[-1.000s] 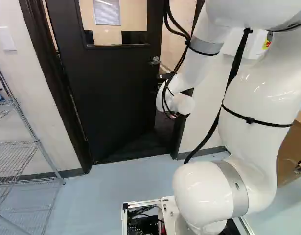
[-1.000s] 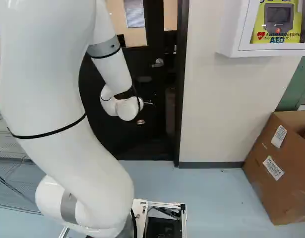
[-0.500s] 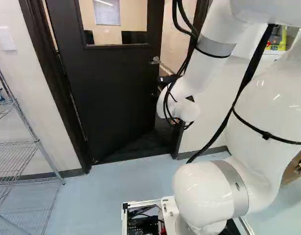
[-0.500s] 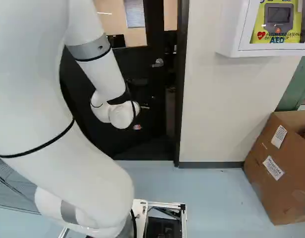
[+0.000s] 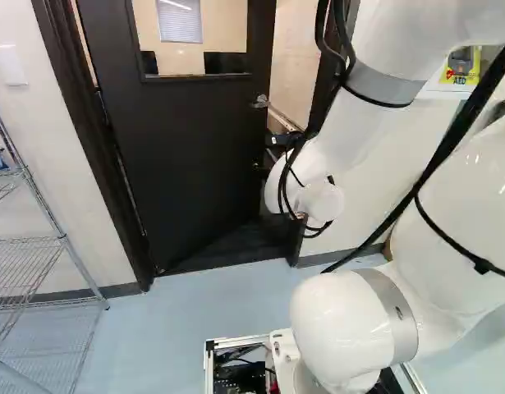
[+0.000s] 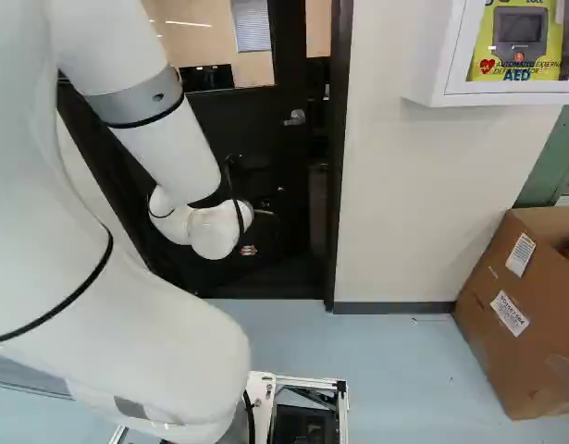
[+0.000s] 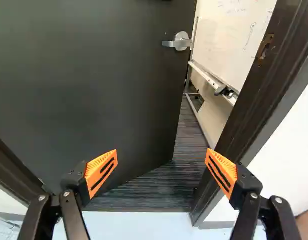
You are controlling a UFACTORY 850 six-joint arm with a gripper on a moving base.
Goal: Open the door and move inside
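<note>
A black door (image 5: pixel 182 156) stands ajar in the upper left of the left base view, silver handle (image 5: pixel 260 102) near its free edge. The gripper (image 6: pixel 249 250) faces it, jaws spread wide. A cardboard box (image 6: pixel 506 361) sits lower right in the right base view.

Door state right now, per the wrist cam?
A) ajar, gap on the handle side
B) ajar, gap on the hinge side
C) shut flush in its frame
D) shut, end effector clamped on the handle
A: the door stands swung away from the frame on the side of its lever handle, with a whiteboard and dark flooring showing through the gap.
</note>
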